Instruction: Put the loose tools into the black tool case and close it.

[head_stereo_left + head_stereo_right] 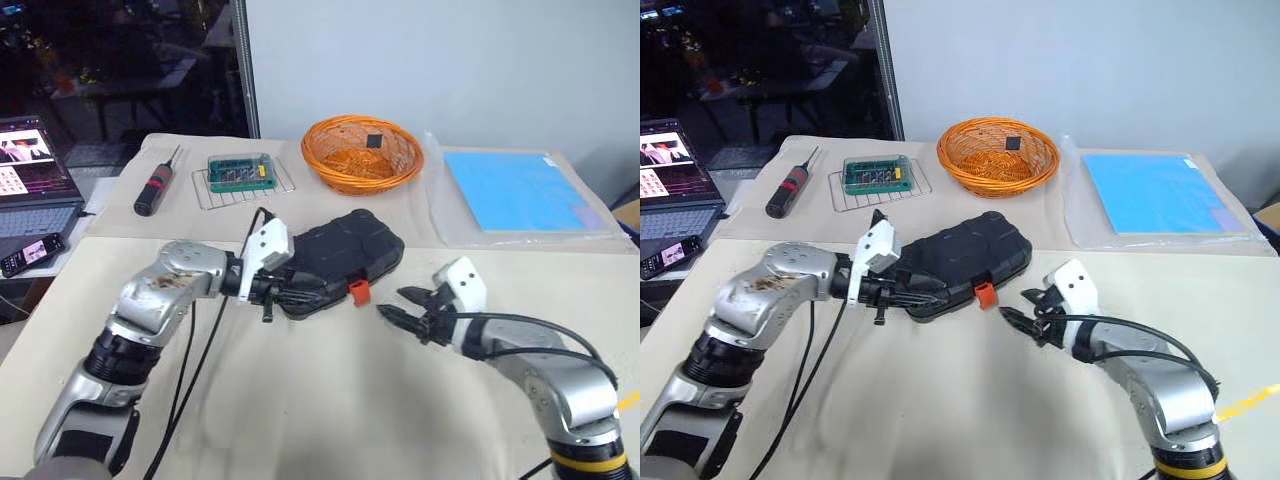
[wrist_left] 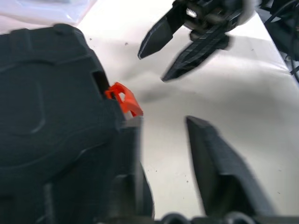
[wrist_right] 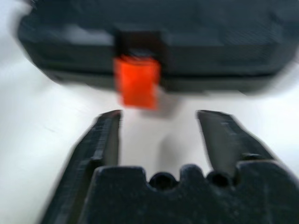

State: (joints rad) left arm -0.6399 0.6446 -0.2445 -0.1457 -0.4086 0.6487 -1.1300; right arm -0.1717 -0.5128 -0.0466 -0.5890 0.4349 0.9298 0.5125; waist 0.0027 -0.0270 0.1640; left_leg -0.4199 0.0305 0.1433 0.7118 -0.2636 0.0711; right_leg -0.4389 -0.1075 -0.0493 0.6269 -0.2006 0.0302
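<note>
The case (image 1: 340, 258) lies shut on the cloth-covered table (image 1: 330, 400), its orange latch (image 1: 359, 292) on the front edge sticking out and down, not snapped flat. No loose tools can be seen around the case; its inside is hidden by the lid.

The left gripper (image 1: 283, 292) is at the case's left front corner, fingers apart; one finger (image 2: 128, 182) lies against the case's shell and is partly lost against the black plastic, so contact is hard to judge. The right gripper (image 1: 402, 305) hangs just in front of the latch, to its right, fingers (image 3: 103, 140) spread and empty, not touching it.

Behind the case sit a basket (image 1: 362, 153), a green box on a wire rack (image 1: 240, 174), a thick screwdriver (image 1: 157, 185) and a blue sheet (image 1: 520, 190). A laptop (image 1: 35, 180) left of the case is cut off by the frame.
</note>
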